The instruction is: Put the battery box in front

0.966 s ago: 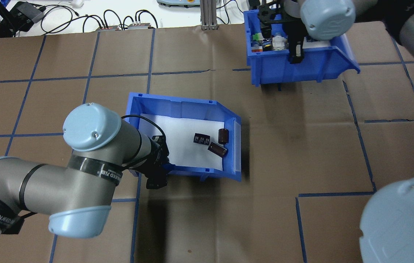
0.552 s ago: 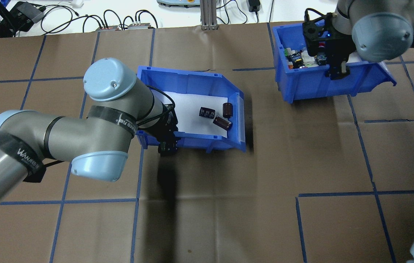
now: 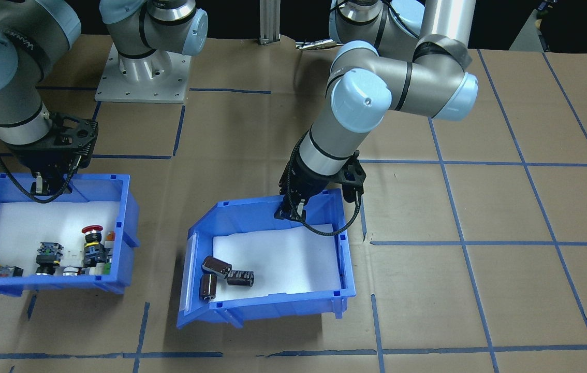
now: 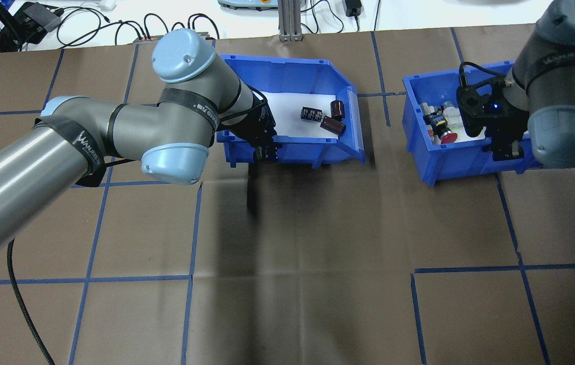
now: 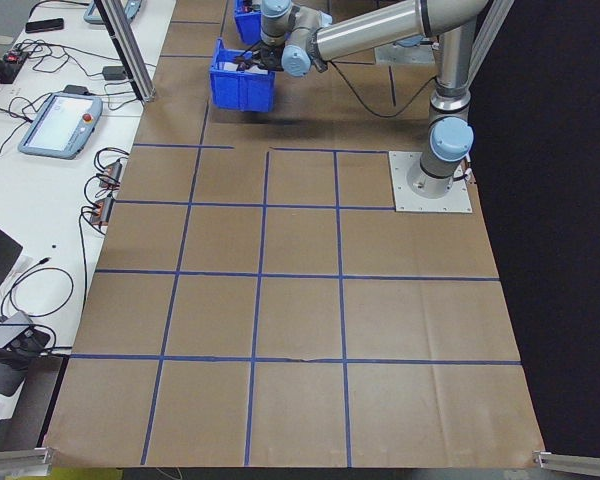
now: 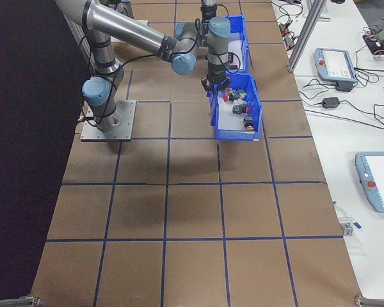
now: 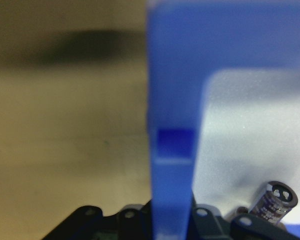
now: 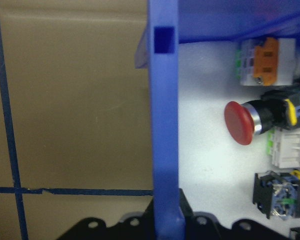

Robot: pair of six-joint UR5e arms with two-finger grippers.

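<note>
Two blue bins hang above the brown papered table [image 4: 318, 284], which is marked off with blue tape lines. The battery box [image 4: 292, 76] is the one on the robot's left, held toward the far edge of the table in the overhead view, well apart from the second bin [image 4: 437, 159]. Its white foam liner [image 3: 283, 259] carries three dark brown cylinders [image 4: 325, 117] with silver ends, all gathered at the sloped end of the battery box, two of them touching or nearly so and the third just beside them.

The left gripper [image 4: 263, 150] straddles the near side wall of the battery box, close to its square back corner. In the left wrist view the blue wall runs straight up between the two fingers, one inside over the foam and one outside, so the claw is closed down onto that wall and holds the box by it.

The second bin holds a cluster of push-buttons and switches [image 3: 73, 254], among them one with a red mushroom cap [image 8: 245, 122]; their exact count cannot be told. The right gripper [image 4: 506, 151] clamps the near wall of this bin in the same way, the wall passing between its fingers in the right wrist view.

Two arms, two bins, each bin pinched by one wall.
</note>
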